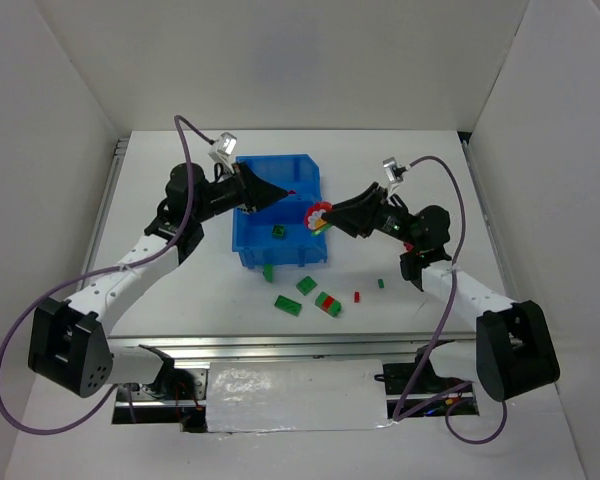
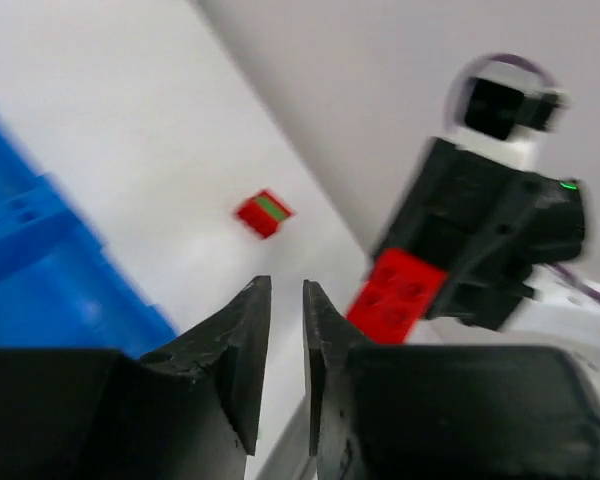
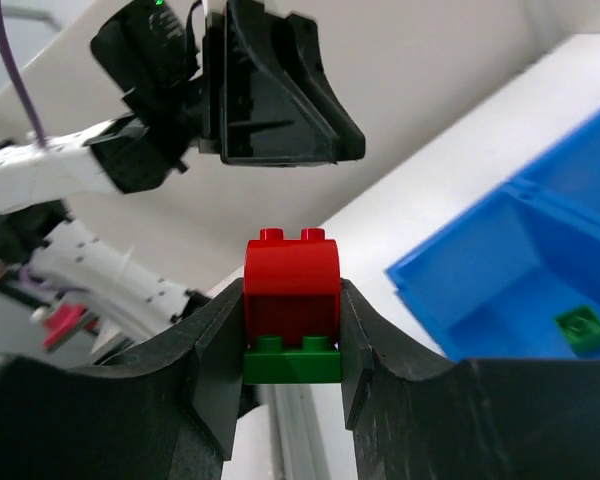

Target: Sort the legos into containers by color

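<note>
The right gripper (image 1: 320,215) hangs raised at the right rim of the blue bin (image 1: 250,240), its fingers clamped on a red-green pair (image 3: 292,312): a red brick seated on a thin green plate, with both layers pinched between the pads. The left gripper (image 2: 286,300) faces it from over the bin, its fingers slightly apart with nothing between them. One green lego (image 3: 583,330) lies inside the bin. More loose legos (image 1: 307,285) sit on the table just near of it, among them another joined pair (image 1: 328,303).

The main risk is that the held pair goes into a compartment undivided, which would put one colour in the wrong place. Splitting it looks like a job for both arms, and that has hazards of its own. If the left fingers come in without parting further, they will likely shove the brick rather than take it and could twist it out of the right grip. Because the right pads cover both layers, a pull on the red top may drag the whole pair loose or snap it apart suddenly, flinging a piece onto the table or into the wrong half of the bin. The two wrists are near each other, so a slightly off approach could also knock them together.
</note>
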